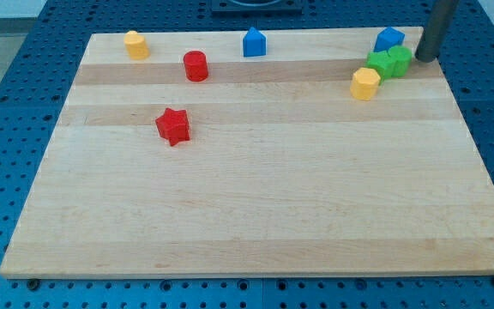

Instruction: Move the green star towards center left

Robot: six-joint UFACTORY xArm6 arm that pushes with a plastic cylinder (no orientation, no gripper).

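Near my tip (420, 59), the green star-shaped block (397, 60) crowds a green cylinder (379, 65); pushing could drag both.

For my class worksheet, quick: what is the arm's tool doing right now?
My tip: a bare rod, holding nothing, just right of the green cylinder, near the view's top right.

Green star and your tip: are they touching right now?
No. In the camera view my tip sits to the right of the green cylinder, which stands between it and the green star.
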